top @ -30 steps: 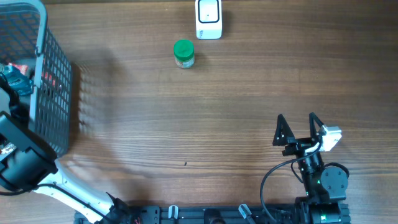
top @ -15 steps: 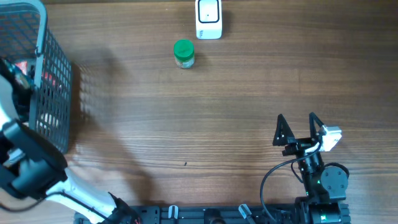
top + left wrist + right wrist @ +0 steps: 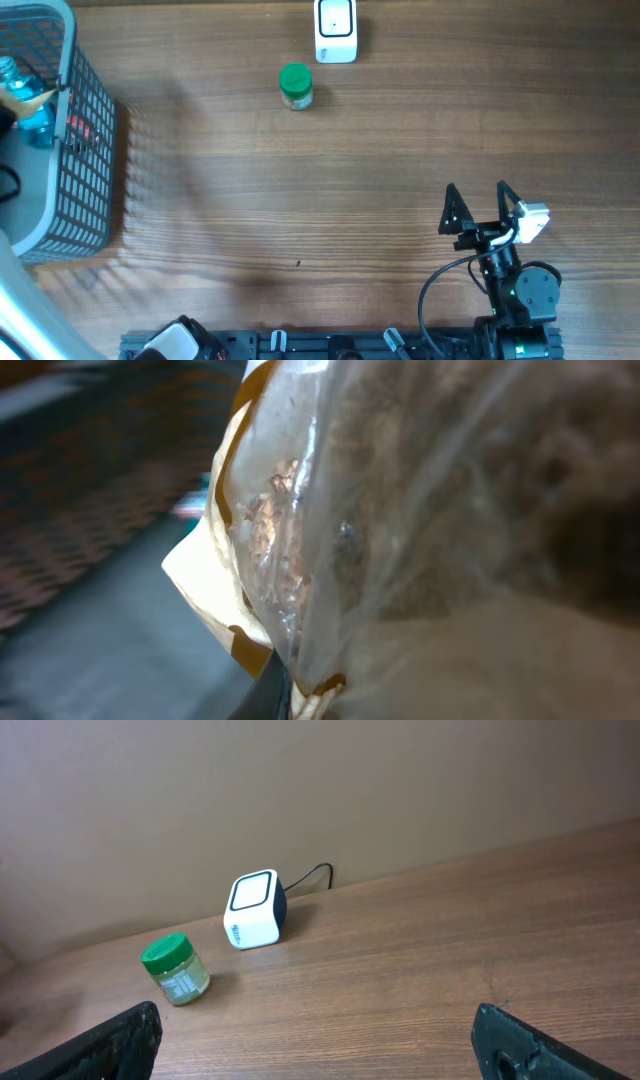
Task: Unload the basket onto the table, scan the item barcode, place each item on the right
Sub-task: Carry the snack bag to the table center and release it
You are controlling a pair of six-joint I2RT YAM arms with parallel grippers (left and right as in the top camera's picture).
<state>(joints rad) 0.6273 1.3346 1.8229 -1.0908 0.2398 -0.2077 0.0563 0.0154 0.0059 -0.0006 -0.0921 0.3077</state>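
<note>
Item for scanning looks to be the clear plastic packet (image 3: 400,530), tan edging, brownish contents, filling the left wrist view right up against the left gripper. That gripper is closed, its fingers hidden behind the film. It reads as a pinch on the thin top edge so the packet hangs free for carrying. The wire basket (image 3: 90,160) mesh and floor sit behind and well below it, so the packet is now clear of the basket. The right gripper (image 3: 478,205) has jaws spread wide and holds nothing, parked out of the way. The scanner (image 3: 255,910) is ahead of it and slightly left, well apart, window tilted up, so the barcode likely needs to face that window. The green-lidded jar (image 3: 175,970) stands upright, further left and nearer.
</note>
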